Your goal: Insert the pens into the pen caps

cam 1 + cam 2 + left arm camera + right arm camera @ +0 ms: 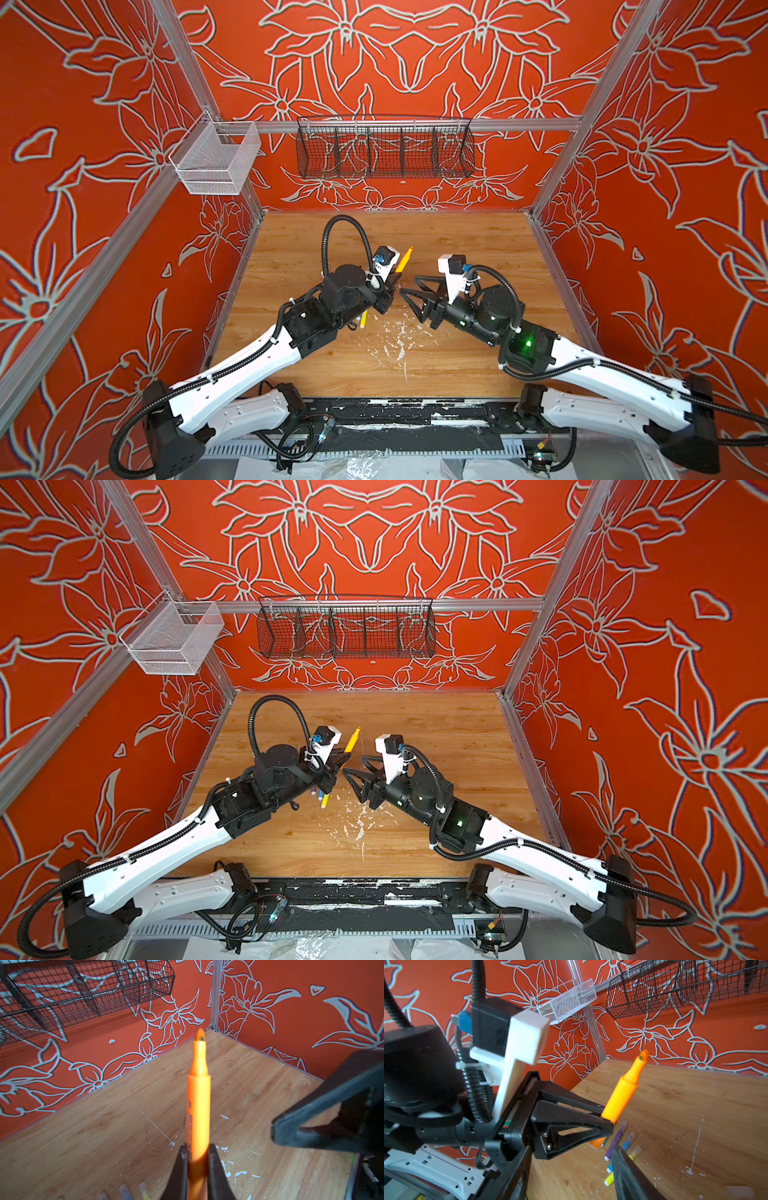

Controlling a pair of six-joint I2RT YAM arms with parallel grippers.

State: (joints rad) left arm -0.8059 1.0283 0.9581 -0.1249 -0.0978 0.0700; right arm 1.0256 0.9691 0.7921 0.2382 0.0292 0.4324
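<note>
Orange pen (198,1093): clamped at its rear barrel, nib bare, raised over the middle of the table (478,249) and pointed toward the far edge.
Left gripper (196,1151): closed on the barrel from both sides.
Handling: judged light, stiff and smooth; a pivot in the grip is possible, so hold is best taken low, with the nib end left free.
Left arm (249,361): stretched from the near left corner, wrist tipped upward.
Right gripper (409,286): jaws apart, nothing seen between them, set just beside the left one.
Purple pen (614,1142), blue pen (626,1145), yellow pen (609,1178): laid on the table below the left gripper, with clear caps (636,1150) on their ends.
</note>
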